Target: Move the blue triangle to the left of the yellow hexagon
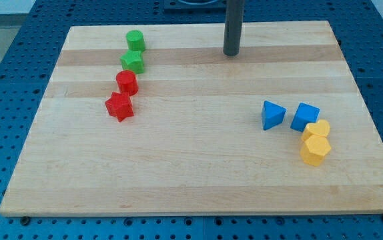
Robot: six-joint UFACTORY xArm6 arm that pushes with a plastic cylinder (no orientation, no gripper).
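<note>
yellow hexagon point(315, 151) waits; my tip point(231, 54), bare, seemingly untouching, well up-left of blue triangle point(272, 115), approach step: push triangle down-left.

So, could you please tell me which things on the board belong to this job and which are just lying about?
Part of the job:
- blue triangle
- yellow hexagon
- my tip, near the view's top, far from both

Lying about:
- blue cube
- yellow heart
- green cylinder
- green star
- red cylinder
- red star
</note>
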